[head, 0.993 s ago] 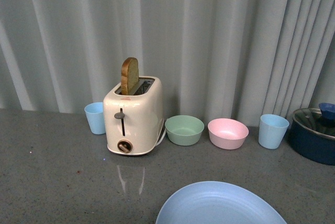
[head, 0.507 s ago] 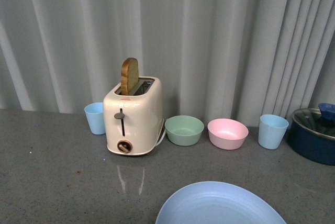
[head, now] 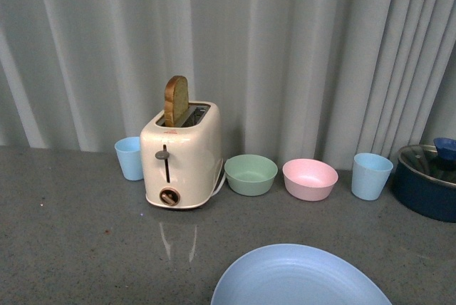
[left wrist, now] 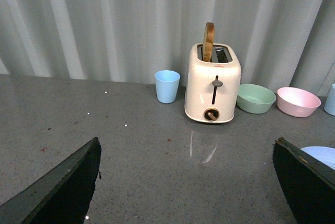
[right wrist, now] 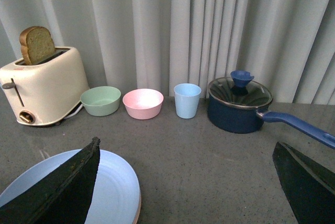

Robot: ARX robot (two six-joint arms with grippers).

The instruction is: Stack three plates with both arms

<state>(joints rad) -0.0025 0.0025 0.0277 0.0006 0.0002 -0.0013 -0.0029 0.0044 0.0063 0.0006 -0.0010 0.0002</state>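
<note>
Everything in the front view sits slightly higher than half a second ago, the light blue plate lying low centre on the surface, nearer the right gripper, whose jaws gape empty like the left gripper.

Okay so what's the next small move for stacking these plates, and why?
Probably raise and back off both arms. The light blue plate seems to sit on another plate, a pinkish rim showing beneath it. The left gripper and right gripper both hang open and empty. No loose plate shows.
</note>
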